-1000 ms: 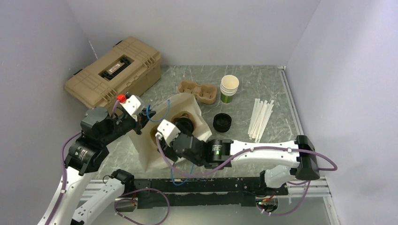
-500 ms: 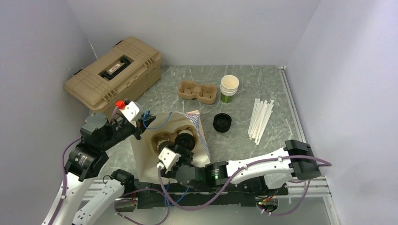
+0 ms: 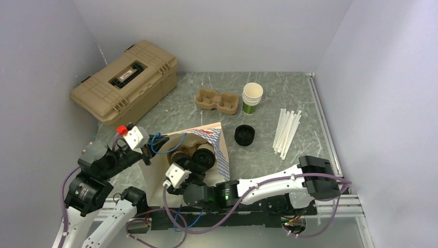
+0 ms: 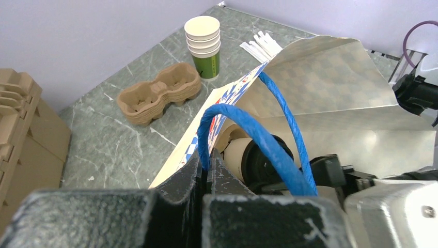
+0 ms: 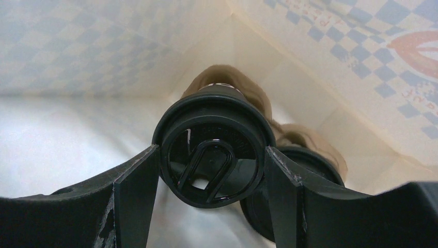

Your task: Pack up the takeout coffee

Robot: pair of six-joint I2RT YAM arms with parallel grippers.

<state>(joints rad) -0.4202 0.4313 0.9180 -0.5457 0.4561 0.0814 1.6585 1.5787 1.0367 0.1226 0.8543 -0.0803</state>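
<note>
The takeout coffee [image 5: 213, 150], a pale cup with a black lid, lies on its side in a brown carrier inside the checkered paper bag [image 3: 221, 151]. My right gripper [image 5: 210, 155] reaches into the bag mouth, and its fingers [image 5: 135, 186] press the lid's rim on both sides. A second lidded cup [image 5: 316, 178] sits just to the right of it. My left gripper [image 4: 207, 164] is shut on the bag's blue handle [image 4: 243, 124] and holds the mouth up. In the top view the left gripper [image 3: 149, 149] is at the bag's left and the right gripper [image 3: 192, 166] is at its near side.
A tan toolbox [image 3: 126, 77] stands at the back left. Spare brown carriers [image 3: 217, 101], a stack of lidless cups [image 3: 252, 98], a stack of black lids [image 3: 245, 135] and white straws [image 3: 286, 132] lie behind and right of the bag. Walls close three sides.
Both grippers have drawn back toward the near edge. The bag has tipped further toward the near side and come with them, with the cups inside.
</note>
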